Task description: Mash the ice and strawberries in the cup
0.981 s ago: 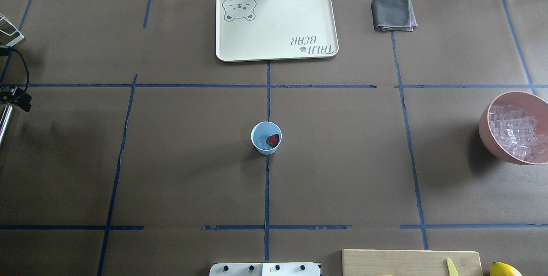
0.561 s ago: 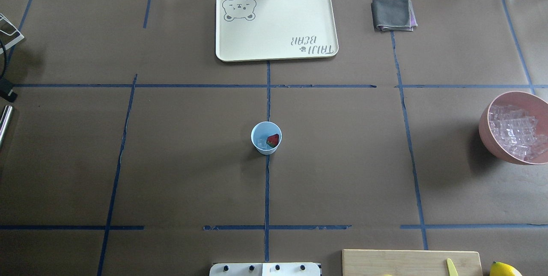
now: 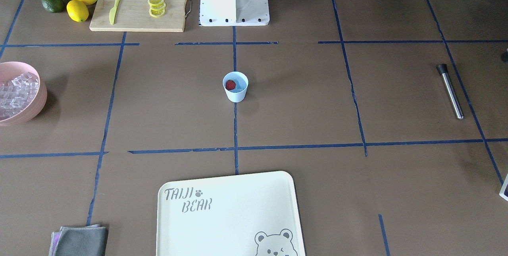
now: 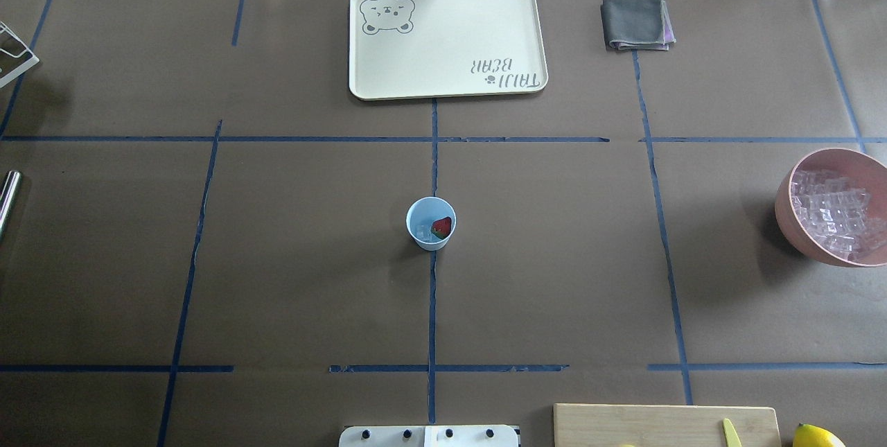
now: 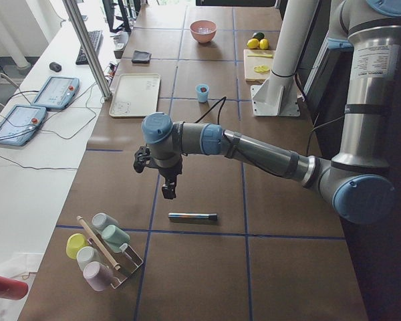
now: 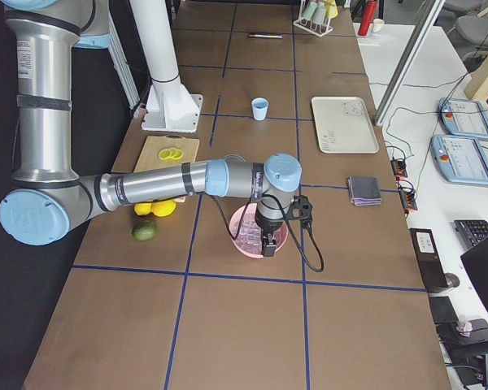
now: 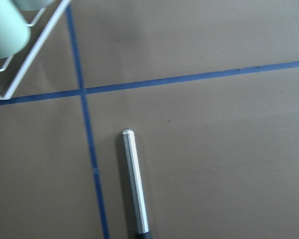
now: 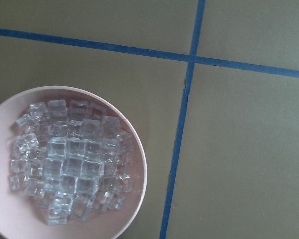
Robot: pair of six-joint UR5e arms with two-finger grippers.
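Wide brown bench (image 4: 554, 260) with a blue tape grid, and both arms are out at its ends. The left arm (image 5: 254, 150) reaches over the bench's left end. The left jaws hang above the paper, just beside a silver rod with a black tip (image 3: 450, 91). Open or closed? Cannot tell from this side angle. The right arm (image 6: 154, 187) stretches to the right end, with the right jaws poised over the pink bowl (image 3: 39, 103). Same story there: cannot tell how they stand.

A cream tray (image 3: 238, 224) sits at the middle of the operators' edge. Its print reads "TAIJI BEAR" with a paw mark, and there is a bear face in the opposite corner. The wooden cutting board (image 3: 139, 20) is on the robot's edge toward the right end, carrying a yellow knife (image 3: 115, 5) and stacked lemon slices (image 3: 156, 6). Two lemons (image 3: 77, 10) and a dark green fruit (image 3: 52, 2) lie just beside it. The bowl is heaped with ice (image 8: 74, 164). A white wire rack of pastel cups (image 5: 103, 251) stands at the left end's operators' corner. A folded grey cloth (image 4: 636, 23) lies on the operators' edge toward the right end.

Now the cup (image 3: 235, 94): upright, dead centre of the bench, on the middle tape line, well apart from both arms. Inside, the strawberry (image 3: 230, 85) leans on the wall toward the robot's right. Clear cubes of ice (image 4: 421, 231) lie beside it on the cup's floor.
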